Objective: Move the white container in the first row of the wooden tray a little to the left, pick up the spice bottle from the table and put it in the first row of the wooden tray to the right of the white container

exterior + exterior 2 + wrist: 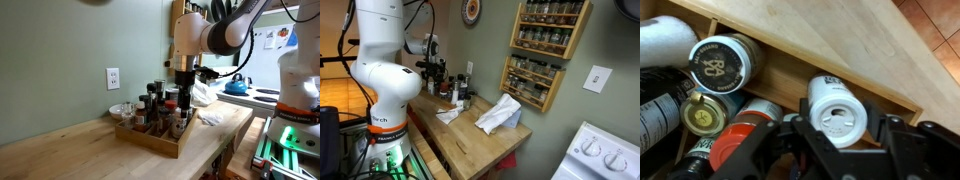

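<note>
The white container [835,112] stands in the front row of the wooden tray [790,52], close to its low wall, seen from above in the wrist view. My gripper [840,118] is lowered over it, with one finger against each side of its white lid. In both exterior views the gripper [183,88] [431,83] reaches down among the bottles in the tray [150,142]. I cannot pick out a spice bottle on the table.
Inside the tray are a black-lidded jar [722,63], a gold-lidded jar [702,115] and a red cap [735,150]. A small bowl [122,110] sits beside the tray. A white cloth [498,115] lies on the counter. Wall spice racks [545,40] hang above.
</note>
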`<state>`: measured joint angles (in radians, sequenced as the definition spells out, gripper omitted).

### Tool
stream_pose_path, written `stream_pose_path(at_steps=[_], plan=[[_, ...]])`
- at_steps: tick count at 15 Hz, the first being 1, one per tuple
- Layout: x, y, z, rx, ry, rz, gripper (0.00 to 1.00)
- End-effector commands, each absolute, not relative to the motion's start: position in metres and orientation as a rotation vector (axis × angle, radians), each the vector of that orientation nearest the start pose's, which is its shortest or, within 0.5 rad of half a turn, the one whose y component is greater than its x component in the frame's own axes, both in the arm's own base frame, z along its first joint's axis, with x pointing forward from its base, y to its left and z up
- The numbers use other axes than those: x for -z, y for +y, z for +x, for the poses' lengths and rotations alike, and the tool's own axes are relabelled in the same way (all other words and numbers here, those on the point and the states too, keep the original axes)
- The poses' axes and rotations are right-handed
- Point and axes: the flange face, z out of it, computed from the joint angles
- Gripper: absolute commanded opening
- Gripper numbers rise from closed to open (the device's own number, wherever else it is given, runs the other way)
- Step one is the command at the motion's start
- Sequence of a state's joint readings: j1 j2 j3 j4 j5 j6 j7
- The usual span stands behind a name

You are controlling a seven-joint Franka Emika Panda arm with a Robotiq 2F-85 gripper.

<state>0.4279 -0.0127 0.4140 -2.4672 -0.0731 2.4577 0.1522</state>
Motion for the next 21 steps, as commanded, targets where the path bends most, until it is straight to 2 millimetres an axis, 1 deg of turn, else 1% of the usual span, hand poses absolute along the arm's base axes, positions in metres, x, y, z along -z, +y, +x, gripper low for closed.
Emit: stream_pose_path(at_steps=[1,2,3,5,7,10,12,14,15,16,17,18,20,21], plan=[[-0.302,0.357,0.319,0.049,-1.137,-2.971,0.85],[-0.309,0.355,0.321,0.062,-1.124,-2.973,0.94],[-0.316,0.353,0.323,0.076,-1.116,-2.978,0.99],[-0.333,0.346,0.328,0.109,-1.110,-2.978,1.00],[-0.353,0.333,0.335,0.135,-1.081,-2.984,1.00],[-0.386,0.301,0.349,0.202,-1.022,-3.035,1.00],[-0.408,0.274,0.362,0.249,-0.965,-3.064,1.00],[-0.425,0.245,0.376,0.294,-0.882,-3.100,1.00],[-0.431,0.234,0.382,0.318,-0.828,-3.110,1.00],[-0.424,0.256,0.383,0.300,-0.868,-3.081,1.00],[-0.431,0.244,0.388,0.320,-0.834,-3.088,1.00],[-0.434,0.237,0.391,0.329,-0.819,-3.092,1.00],[-0.434,0.236,0.391,0.330,-0.814,-3.094,1.00],[-0.435,0.232,0.396,0.324,-0.750,-3.107,1.00]])
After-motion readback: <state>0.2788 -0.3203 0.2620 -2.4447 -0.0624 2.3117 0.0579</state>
